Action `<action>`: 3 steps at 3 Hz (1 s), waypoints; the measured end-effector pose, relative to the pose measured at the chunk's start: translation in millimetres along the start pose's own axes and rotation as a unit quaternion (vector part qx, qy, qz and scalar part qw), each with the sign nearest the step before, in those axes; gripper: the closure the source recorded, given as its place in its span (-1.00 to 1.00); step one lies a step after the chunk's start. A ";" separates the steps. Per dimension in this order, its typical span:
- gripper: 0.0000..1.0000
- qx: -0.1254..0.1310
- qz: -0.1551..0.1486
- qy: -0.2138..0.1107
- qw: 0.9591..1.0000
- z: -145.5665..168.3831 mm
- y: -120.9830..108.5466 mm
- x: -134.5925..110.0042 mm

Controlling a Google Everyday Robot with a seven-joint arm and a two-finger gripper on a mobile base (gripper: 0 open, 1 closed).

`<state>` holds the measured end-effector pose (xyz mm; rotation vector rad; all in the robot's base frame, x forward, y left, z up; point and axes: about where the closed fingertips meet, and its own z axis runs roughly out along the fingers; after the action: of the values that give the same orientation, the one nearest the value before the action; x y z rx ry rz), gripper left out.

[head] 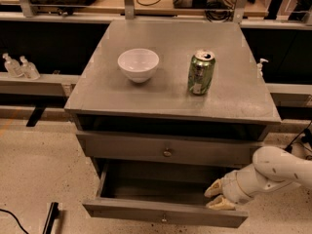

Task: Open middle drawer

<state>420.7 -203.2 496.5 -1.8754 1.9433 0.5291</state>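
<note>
Gripper: the gripper (pixel 210 200) is hanging low at the cabinet's right side and pointing leftward. Its two fingers are spread and are pinching nothing that can be seen.
Lower finger: the lower finger (pixel 222 204) is lying at the rim of the drawer front; whether it is touching cannot be told.
Middle drawer: the middle drawer (pixel 136 209) is lying just left of and slightly below the gripper. It is standing well out of the cabinet with its cavity showing.
Long axis: the front is running left to right, in line with the fingers; its travel is running across them, toward the viewer.
Knob: the knob (pixel 164 219) is sitting left of and below the gripper, well apart from the fingers.
Judgement: the drawer is looking already open, but the gripper is closing at the rim, probably to take hold of it.
Upper drawer front: the upper drawer front (pixel 122 147) is lying above and left of the gripper, pushed in.
Tabletop: the bowl (pixel 138 65) and the can (pixel 201 72) are standing far above the gripper, well apart.
</note>
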 end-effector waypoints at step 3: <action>1.00 0.020 0.029 0.046 0.998 22.1 -13.9 -5.1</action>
<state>435.2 -187.9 480.3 -1.8538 2.0556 0.4245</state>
